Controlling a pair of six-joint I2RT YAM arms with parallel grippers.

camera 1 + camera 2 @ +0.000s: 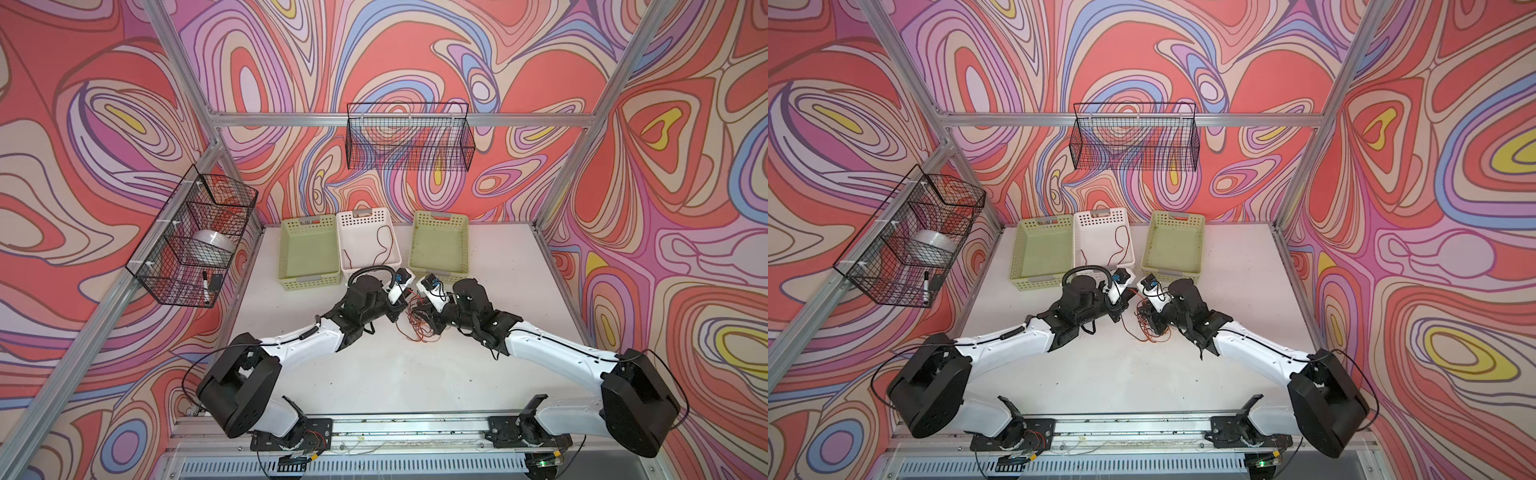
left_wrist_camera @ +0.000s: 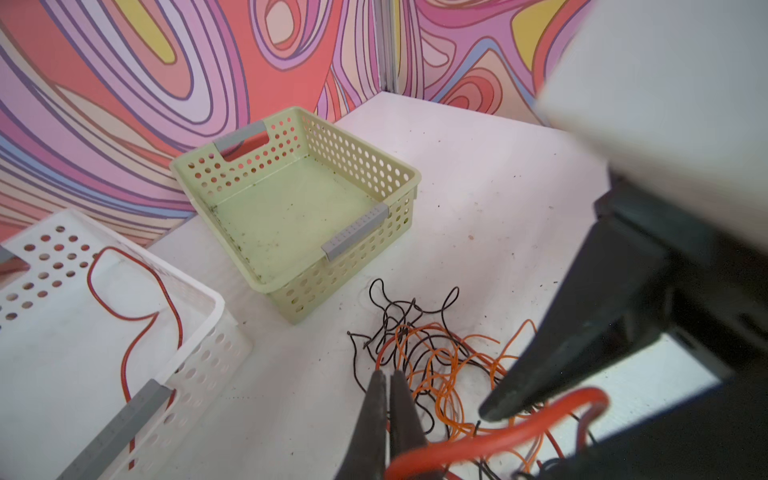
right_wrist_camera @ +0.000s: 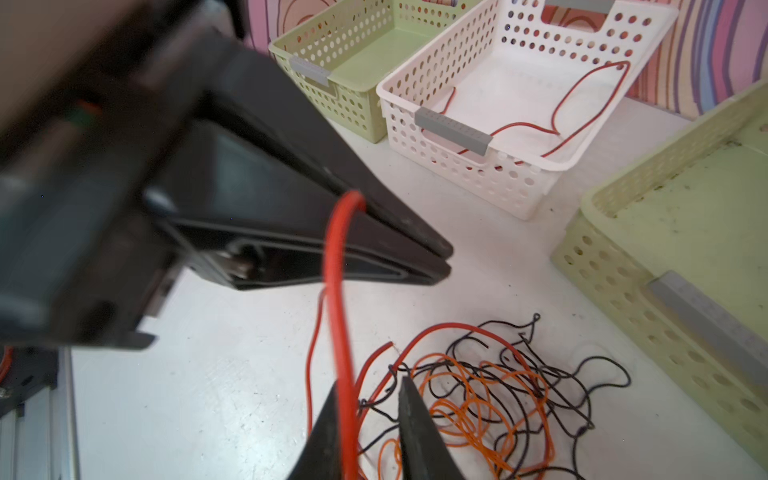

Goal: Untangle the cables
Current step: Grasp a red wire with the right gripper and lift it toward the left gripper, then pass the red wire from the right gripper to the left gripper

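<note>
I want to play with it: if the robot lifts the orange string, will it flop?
Probably floppy: the orange cable is very thin and lies in loose loops. Likely light too. It may drag the black cable along, since they look tangled together.

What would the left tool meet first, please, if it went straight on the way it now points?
Most likely the right tool: the left tool, shut on the red cable, aims at it. Depth to its tips is unclear.

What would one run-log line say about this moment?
left gripper shut on red cable | right gripper open by same cable | orange cable and black cable tangled on table
</note>
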